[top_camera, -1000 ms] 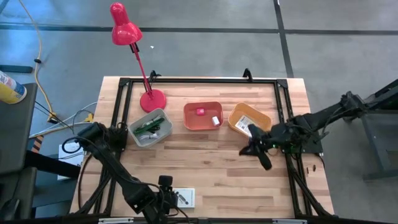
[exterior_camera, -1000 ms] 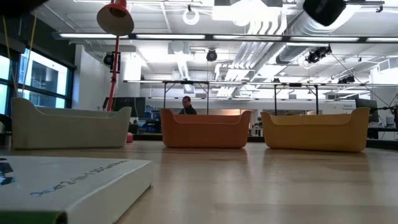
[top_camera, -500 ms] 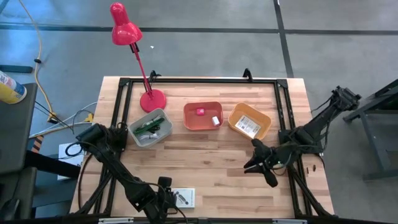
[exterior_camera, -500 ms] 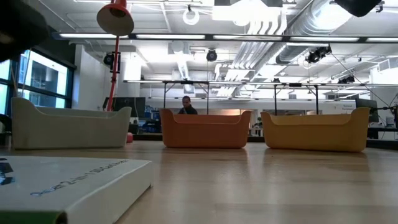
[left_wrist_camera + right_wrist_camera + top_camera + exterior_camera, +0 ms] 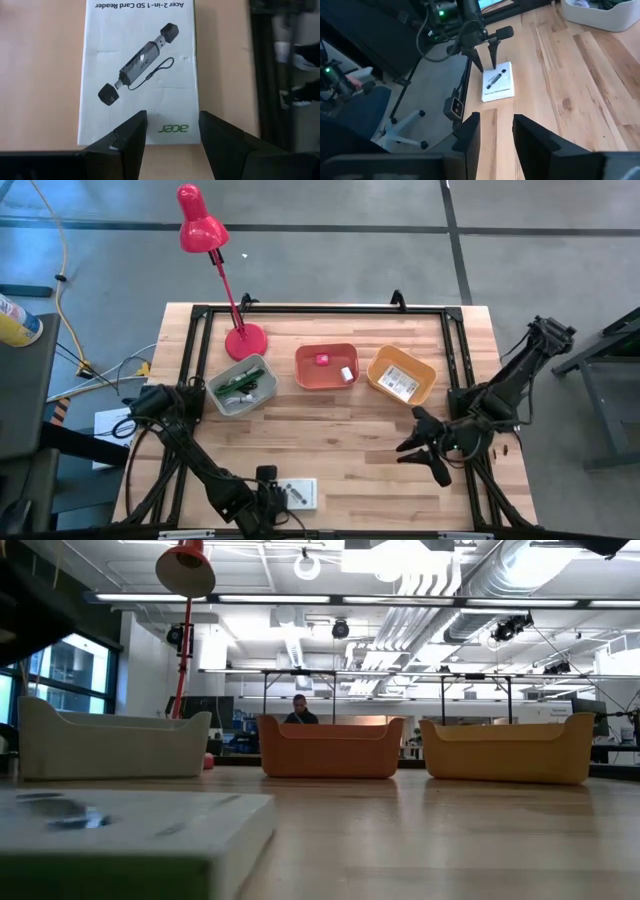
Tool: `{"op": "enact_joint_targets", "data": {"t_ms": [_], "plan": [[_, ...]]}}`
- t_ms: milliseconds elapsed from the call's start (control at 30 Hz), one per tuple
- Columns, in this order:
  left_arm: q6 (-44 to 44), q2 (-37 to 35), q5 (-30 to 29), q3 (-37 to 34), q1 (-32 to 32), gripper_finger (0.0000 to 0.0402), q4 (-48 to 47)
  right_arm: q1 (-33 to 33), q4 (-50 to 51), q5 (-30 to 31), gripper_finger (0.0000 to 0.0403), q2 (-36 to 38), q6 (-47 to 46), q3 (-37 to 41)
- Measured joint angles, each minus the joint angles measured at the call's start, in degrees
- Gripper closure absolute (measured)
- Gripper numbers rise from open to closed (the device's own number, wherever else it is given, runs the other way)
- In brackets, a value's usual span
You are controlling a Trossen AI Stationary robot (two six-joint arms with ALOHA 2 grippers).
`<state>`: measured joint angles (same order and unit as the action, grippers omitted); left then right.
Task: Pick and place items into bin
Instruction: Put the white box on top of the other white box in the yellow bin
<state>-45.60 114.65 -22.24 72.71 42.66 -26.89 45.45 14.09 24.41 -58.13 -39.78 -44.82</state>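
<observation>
High view: left hand (image 5: pixel 272 498), fingers parted, beside white card (image 5: pixel 298 495) at table's (image 5: pixel 350 450) near edge.

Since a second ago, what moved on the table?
The right gripper pulled back from the yellow bin, leaving a white card inside, jaws opening. The white box under the left gripper shifted slightly. Grey bin and orange bin stayed.

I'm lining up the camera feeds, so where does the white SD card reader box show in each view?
High view: white box, table's front edge, by the left end effector.
Low view: blurred slab, lower left.
Left wrist view: centre.
Right wrist view: centre.
Shared landmark: grey bin.
</observation>
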Motion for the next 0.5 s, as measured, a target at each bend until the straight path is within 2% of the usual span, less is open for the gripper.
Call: {"op": "enact_joint_targets", "data": {"t_ms": [200, 500], "plan": [[0.92, 0.04, -2.24, -0.04, -4.06, 0.0229, -1.16, 2.34, 0.02, 2.82, 0.0297, 0.0, -3.49, 0.0], [12.57, 0.22, -2.39, -0.17, -12.59, 0.0229, 3.13, 5.44, 2.48, 2.98, 0.0296, -1.63, -14.84, 0.0]]}}
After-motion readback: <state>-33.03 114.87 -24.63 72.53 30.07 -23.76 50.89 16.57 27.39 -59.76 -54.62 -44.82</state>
